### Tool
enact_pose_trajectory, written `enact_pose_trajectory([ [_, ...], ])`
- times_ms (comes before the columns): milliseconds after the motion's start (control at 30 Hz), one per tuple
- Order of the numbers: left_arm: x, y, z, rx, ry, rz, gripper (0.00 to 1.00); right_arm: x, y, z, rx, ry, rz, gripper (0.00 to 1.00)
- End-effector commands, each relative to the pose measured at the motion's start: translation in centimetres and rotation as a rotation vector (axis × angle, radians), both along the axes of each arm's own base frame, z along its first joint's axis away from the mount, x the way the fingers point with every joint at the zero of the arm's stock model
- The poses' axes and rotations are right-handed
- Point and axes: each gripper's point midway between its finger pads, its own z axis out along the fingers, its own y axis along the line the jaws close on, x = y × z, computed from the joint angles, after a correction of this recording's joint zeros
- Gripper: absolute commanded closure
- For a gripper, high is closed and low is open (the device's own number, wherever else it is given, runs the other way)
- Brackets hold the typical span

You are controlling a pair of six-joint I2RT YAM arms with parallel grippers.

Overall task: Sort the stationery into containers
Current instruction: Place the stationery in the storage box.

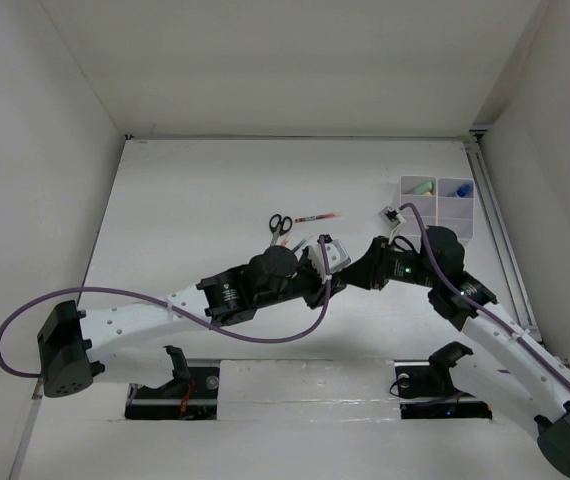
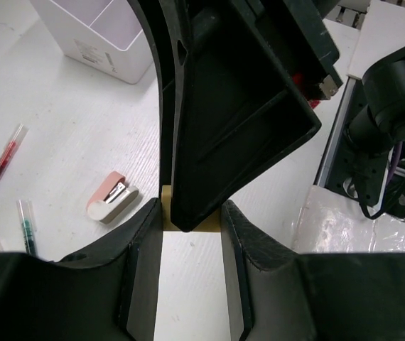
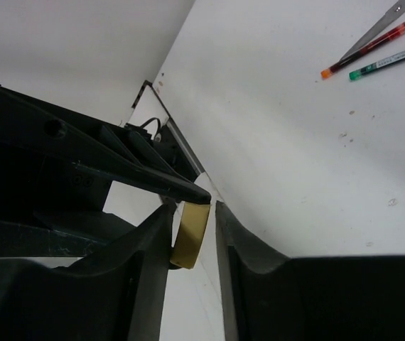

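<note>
A small yellowish block (image 2: 192, 219) sits between my left gripper's (image 2: 192, 213) fingertips, which are shut on it above the table. My right gripper (image 3: 194, 209) has its jaws either side of the same block (image 3: 192, 234), with a thin gap on one side, so it is open. The two grippers meet at mid-table in the top view, left (image 1: 331, 284) and right (image 1: 349, 278), and the block is hidden there. Black-handled scissors (image 1: 280, 224) and a red pen (image 1: 315, 217) lie behind them. A white-pink mini stapler lies on the table. The white organizer box (image 1: 437, 207) stands at the far right.
A green pen (image 2: 26, 227) lies beside the red pen (image 2: 0, 170). A light green marker (image 1: 422, 187) and a blue item (image 1: 462, 188) sit in the box's back compartments. Cabinet walls close in the table on the left, back and right. The arm bases are at the near edge.
</note>
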Motion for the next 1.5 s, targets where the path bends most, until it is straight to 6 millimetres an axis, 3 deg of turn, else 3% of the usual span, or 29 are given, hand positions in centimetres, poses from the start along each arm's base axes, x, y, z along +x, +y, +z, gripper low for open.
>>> enact_pose_trajectory([
  [0, 0.9, 0.0, 3.9, -0.077, -0.062, 0.043, 1.00, 0.1, 0.5, 0.7, 0.021, -0.040, 0.007, 0.68],
  [100, 1.2, -0.2, 4.0, -0.076, -0.064, 0.052, 1.00, -0.2, 0.6, 0.8, 0.024, -0.031, 0.015, 0.80],
  [133, 1.2, -0.1, 4.0, -0.073, -0.072, 0.050, 1.00, -0.2, 0.6, 0.8, 0.024, -0.031, 0.015, 0.90],
  [200, 1.4, -0.1, 4.0, -0.071, -0.074, 0.060, 1.00, -0.2, 0.6, 0.8, 0.024, -0.031, 0.015, 0.99],
  [500, 1.9, 0.2, 4.0, -0.068, -0.082, 0.095, 1.00, -0.8, 0.5, 1.9, 0.053, -0.041, 0.011, 1.00],
  [533, 2.1, 0.3, 4.0, -0.070, -0.076, 0.107, 0.97, -0.8, 0.5, 1.9, 0.053, -0.041, 0.011, 1.00],
  [633, 2.4, 0.3, 3.7, -0.064, -0.069, 0.127, 0.61, -0.7, 0.2, 2.1, 0.057, -0.043, -0.013, 1.00],
  [733, 2.5, 0.3, 3.1, -0.051, -0.055, 0.139, 0.39, -0.8, 0.0, 2.8, 0.065, -0.060, -0.025, 1.00],
  [967, 2.4, 0.8, 3.5, -0.065, -0.053, 0.150, 0.22, -0.8, 0.0, 2.9, 0.058, -0.047, -0.049, 1.00],
  [1000, 2.4, 0.9, 3.8, -0.074, -0.056, 0.151, 0.02, 0.0, -0.4, 3.0, 0.047, -0.065, -0.099, 1.00],
  [1033, 2.3, 0.9, 3.8, -0.078, -0.048, 0.153, 0.00, 0.6, -0.7, 3.0, 0.031, -0.070, -0.140, 1.00],
  [1200, 1.9, 1.1, 4.1, -0.104, -0.020, 0.151, 0.00, 5.7, -3.2, 1.2, -0.073, -0.102, -0.428, 1.00],
  [1333, 1.7, 1.3, 2.7, -0.076, 0.013, 0.157, 0.00, 8.9, -4.1, 1.4, -0.050, -0.114, -0.506, 1.00],
  [1400, 1.7, 1.8, 1.9, -0.063, 0.027, 0.173, 0.00, 10.5, -4.7, 0.6, -0.070, -0.103, -0.559, 1.00],
  [1467, 2.2, 2.7, 1.9, -0.086, 0.048, 0.242, 0.00, 12.6, -6.7, 0.2, -0.111, -0.113, -0.681, 1.00],
])
